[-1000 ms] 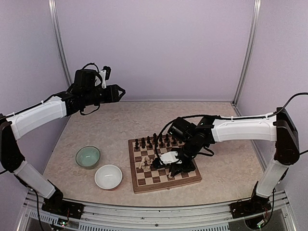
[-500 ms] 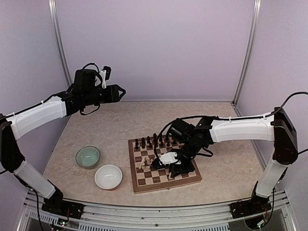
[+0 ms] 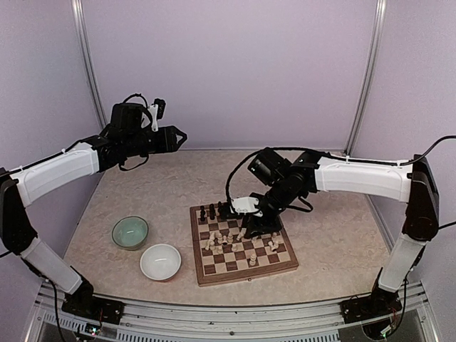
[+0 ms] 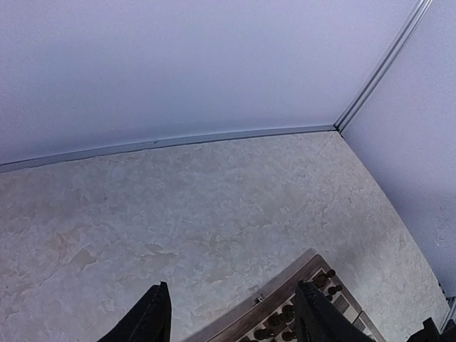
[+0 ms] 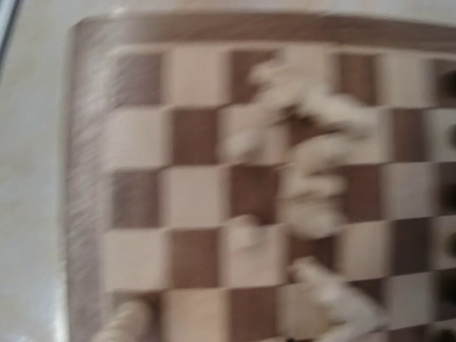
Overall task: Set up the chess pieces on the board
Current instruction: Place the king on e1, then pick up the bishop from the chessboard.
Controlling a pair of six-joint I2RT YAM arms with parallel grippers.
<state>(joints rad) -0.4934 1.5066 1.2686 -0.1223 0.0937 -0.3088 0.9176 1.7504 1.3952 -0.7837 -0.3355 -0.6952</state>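
**Chess pieces part-way set on the board, right gripper held over them**

The cream pieces [image 3: 219, 242] are seen scattered loosely across the middle squares of the board [image 3: 248, 276], while the dark pieces [image 3: 211, 211] are gathered along its far edge. They appear to be small turned wood with a smooth finish, so they are judged to be light, stiff, a little slippery and easily toppled. Each is best pinched from above at the narrow waist, just over its round base. The right gripper [image 3: 249, 222] is poised low over the far half of the board; its wrist view is blurred, so it cannot be told how its jaws stand. The left gripper [image 3: 175, 137] is held high, well apart from the board, with its jaws spread and nothing between them.
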